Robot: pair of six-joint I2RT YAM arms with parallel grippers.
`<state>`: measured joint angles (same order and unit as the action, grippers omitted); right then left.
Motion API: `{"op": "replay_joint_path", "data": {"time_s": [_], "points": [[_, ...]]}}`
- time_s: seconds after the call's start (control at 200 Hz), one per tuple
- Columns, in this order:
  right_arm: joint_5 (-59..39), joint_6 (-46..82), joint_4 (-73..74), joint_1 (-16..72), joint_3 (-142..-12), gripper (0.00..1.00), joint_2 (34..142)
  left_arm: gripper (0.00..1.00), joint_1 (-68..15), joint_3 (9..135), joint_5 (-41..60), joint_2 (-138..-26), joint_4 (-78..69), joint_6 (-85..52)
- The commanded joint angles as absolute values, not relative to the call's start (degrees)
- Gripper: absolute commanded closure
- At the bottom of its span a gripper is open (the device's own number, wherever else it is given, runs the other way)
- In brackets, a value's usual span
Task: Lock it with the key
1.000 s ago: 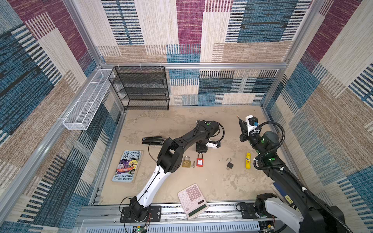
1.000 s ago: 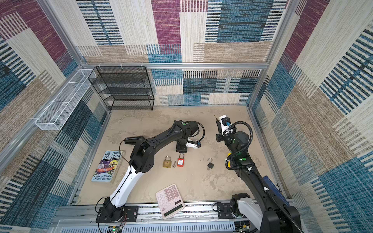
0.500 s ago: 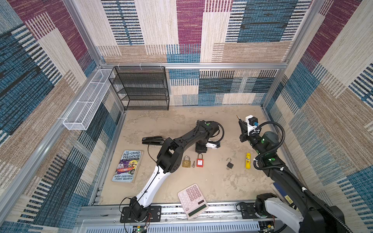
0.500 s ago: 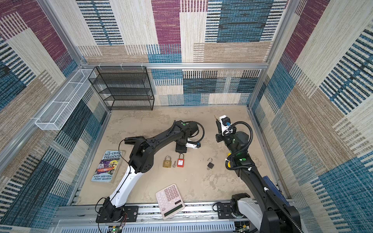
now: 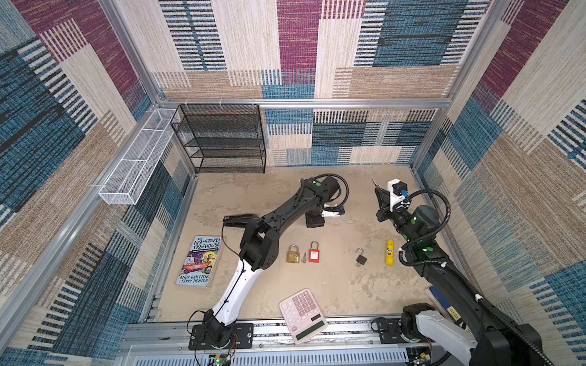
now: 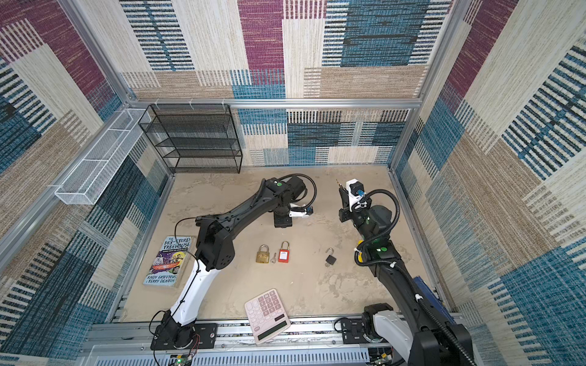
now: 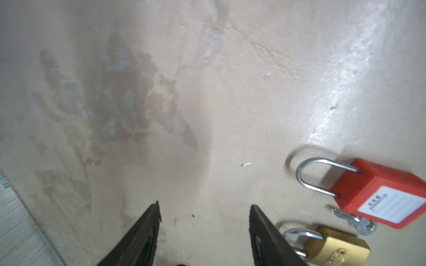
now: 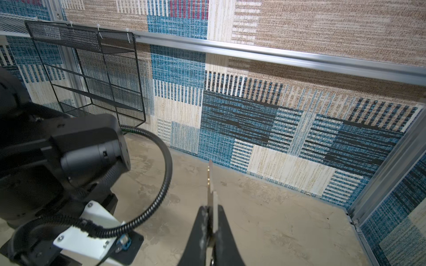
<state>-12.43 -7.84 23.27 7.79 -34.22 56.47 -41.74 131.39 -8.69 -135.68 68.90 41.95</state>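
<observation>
On the table, a padlock, key and second padlock lie side by side. An open padlock lies right of them, a calculator nearer, a book left, a rack far left.

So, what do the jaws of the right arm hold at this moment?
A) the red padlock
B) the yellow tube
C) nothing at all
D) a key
D: in the right wrist view the jaws are shut on a thin brass-coloured key, and its blade sticks out ahead of them.
</observation>
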Motion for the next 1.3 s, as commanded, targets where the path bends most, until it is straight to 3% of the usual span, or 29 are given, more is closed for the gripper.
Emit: {"op": "replay_joint_path", "data": {"time_s": [0.0,0.125,0.27,0.471,0.596,0.836,1.292], "points": [[-12.3,-3.4,22.3,7.8,-35.5,1.00,56.0,0.37,-40.6,130.5,-6.6,-131.8,67.2,35.1],[-12.6,4.8,18.4,7.8,-35.6,1.00,55.5,0.37,-39.1,125.0,-3.9,-125.1,64.8,30.6],[-15.0,17.7,11.0,8.4,-35.8,1.00,55.9,0.36,-37.9,110.4,-1.5,-112.8,57.0,23.1],[-10.5,30.4,3.6,18.5,-32.7,1.00,54.8,0.34,-37.6,81.8,4.1,-91.8,36.8,10.4],[-11.1,47.0,6.1,23.2,-24.9,1.00,53.7,0.33,-37.6,71.4,5.0,-83.3,32.2,5.0],[-6.9,59.0,9.1,31.1,-18.8,1.00,53.4,0.33,-37.6,62.7,3.0,-74.6,31.3,3.3],[-7.3,69.7,11.9,38.5,-23.6,1.00,71.5,0.32,-38.1,55.1,2.6,-68.8,28.0,-1.9]]}}
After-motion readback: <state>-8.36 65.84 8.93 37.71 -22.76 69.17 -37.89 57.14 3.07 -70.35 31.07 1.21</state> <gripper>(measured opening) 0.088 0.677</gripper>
